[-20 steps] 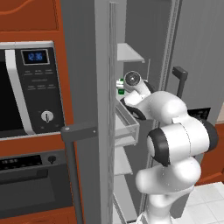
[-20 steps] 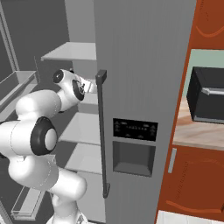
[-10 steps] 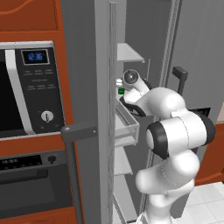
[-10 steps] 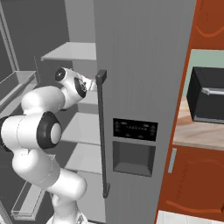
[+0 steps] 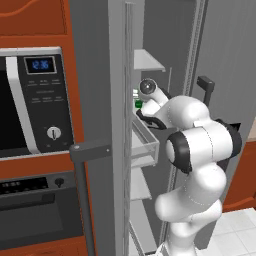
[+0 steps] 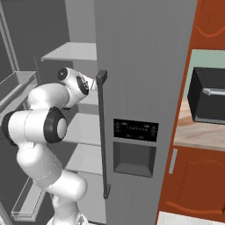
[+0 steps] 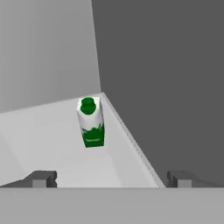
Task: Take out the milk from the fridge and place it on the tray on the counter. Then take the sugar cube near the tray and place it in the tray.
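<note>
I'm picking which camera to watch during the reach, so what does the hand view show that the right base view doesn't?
Hand view: the milk standing upright on a white fridge shelf near its back corner, ahead of the open jaws and untouched. Right base view: the fridge door with its vertical bar handle, the white arm reaching inside, and a black appliance on the counter. Both share the fridge's white shelves.

The milk (image 7: 91,121) was white with a green cap and a green lower band. The fridge (image 6: 145,79) was grey outside, its shelves pale inside. The microwave (image 5: 30,102) was steel and black with a blue display. The cabinets (image 5: 37,22) were reddish-brown.
</note>
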Available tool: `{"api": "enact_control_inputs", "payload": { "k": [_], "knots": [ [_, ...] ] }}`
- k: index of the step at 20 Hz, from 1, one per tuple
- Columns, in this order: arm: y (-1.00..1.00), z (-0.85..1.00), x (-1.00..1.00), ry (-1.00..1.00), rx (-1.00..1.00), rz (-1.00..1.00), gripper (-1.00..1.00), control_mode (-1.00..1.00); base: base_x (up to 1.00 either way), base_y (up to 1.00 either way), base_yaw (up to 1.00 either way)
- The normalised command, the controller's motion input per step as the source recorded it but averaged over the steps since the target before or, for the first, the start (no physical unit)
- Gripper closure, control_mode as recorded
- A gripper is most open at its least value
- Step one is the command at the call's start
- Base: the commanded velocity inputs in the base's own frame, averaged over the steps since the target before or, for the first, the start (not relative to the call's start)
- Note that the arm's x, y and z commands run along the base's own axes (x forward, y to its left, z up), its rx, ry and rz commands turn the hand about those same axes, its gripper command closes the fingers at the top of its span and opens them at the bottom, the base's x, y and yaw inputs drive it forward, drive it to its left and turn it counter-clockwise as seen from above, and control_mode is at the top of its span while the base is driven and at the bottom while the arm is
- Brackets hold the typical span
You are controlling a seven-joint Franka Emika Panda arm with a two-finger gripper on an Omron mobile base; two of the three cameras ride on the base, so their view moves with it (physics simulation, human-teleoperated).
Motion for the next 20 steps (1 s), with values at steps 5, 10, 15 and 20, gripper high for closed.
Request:
{"api": "enact_control_inputs", "payload": {
  "k": [5,10,15,20],
  "knots": [
    [0.13,0.00,0.08,0.00,0.00,0.00,-1.00,-1.00,0.00,0.00,0.00],
    [0.00,-0.07,0.20,-0.05,0.00,0.01,-1.00,-1.00,0.00,0.00,0.00],
    [0.03,-0.14,0.33,-0.08,0.00,0.00,-1.00,-1.00,0.00,0.00,0.00],
    [0.01,-0.10,0.30,-0.07,0.00,0.00,-1.00,-1.00,0.00,0.00,0.00]
  ]
}}
